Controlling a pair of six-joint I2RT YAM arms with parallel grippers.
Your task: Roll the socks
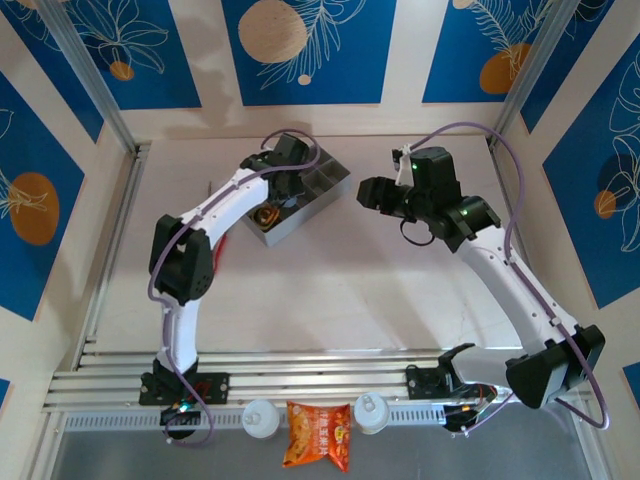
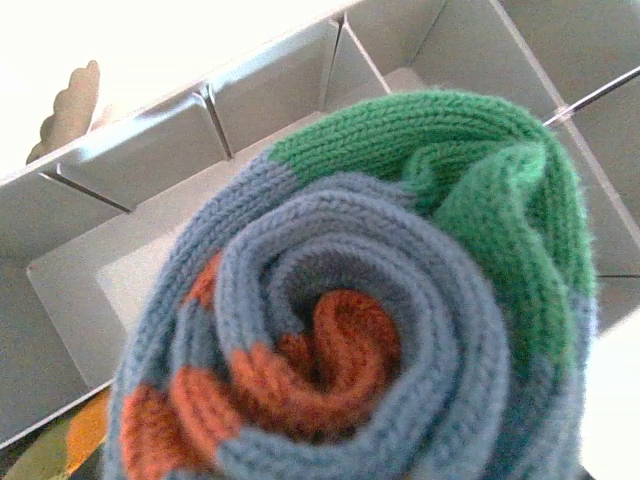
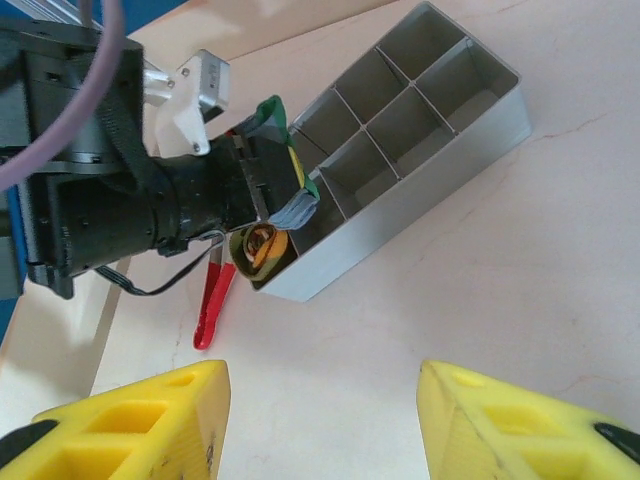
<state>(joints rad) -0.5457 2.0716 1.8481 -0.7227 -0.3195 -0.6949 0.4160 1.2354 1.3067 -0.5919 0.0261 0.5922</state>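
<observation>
A rolled grey-blue sock (image 2: 400,300) with a green toe and an orange cuff at its core is held in my left gripper (image 1: 290,168), which is shut on it above the grey tray (image 2: 270,95). In the right wrist view that gripper (image 3: 283,170) hangs over the tray's left end with the sock (image 3: 297,208) sticking out of it. The olive-brown sock (image 3: 260,248), rolled up with orange and cream showing, sits in the tray's end compartment (image 1: 268,217). My right gripper (image 3: 325,420) stands open over bare table, right of the tray (image 1: 372,192).
The tray (image 3: 420,190) has several compartments and lies at an angle at the back of the table. A red clip-like object (image 3: 213,300) lies on the table beside its end. A snack packet (image 1: 318,435) and two white round parts (image 1: 262,417) sit at the near rail.
</observation>
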